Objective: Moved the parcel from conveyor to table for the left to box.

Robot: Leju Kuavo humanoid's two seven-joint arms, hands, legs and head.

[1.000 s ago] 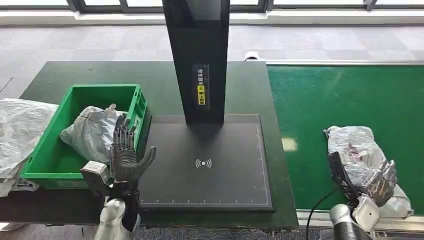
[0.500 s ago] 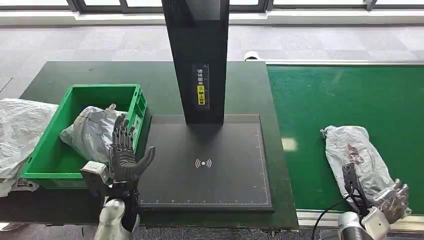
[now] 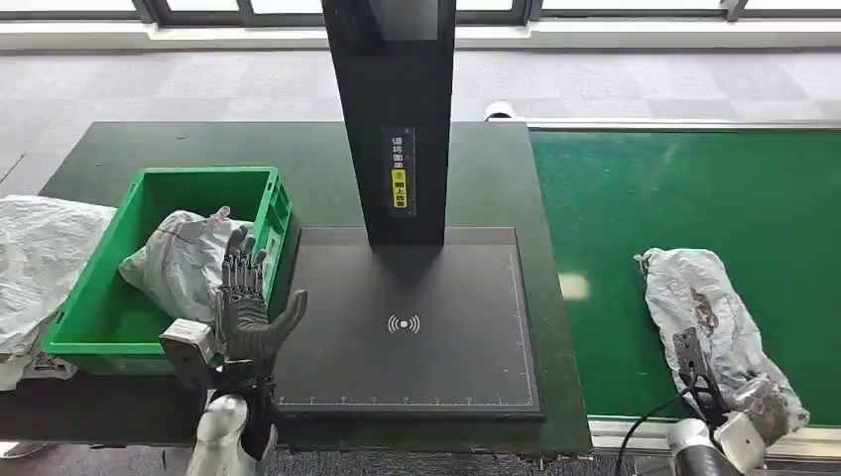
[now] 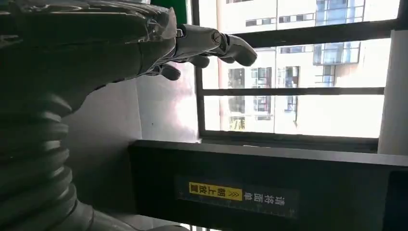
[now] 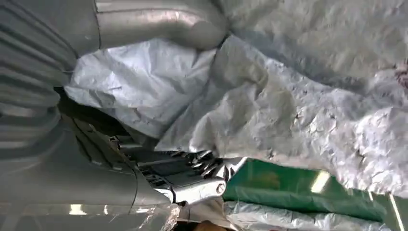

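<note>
Parcel [image 3: 714, 322], a crumpled grey plastic bag, lies on the green conveyor [image 3: 674, 198] near its front edge, with the right hand [image 3: 764, 405] at its near end, thumb and fingers closed around a fold of the bag. Left hand [image 3: 248, 307] stands upright with fingers spread and nothing in it, between the green box [image 3: 94, 322], which holds another grey bag [image 3: 183, 260], and the black scanner pad [image 3: 417, 327] on the table [image 3: 307, 149].

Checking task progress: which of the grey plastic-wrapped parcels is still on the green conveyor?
The long crinkled parcel on the conveyor belt, beside the right hand. Another lies in the green crate; a third sits left of the crate.
</note>
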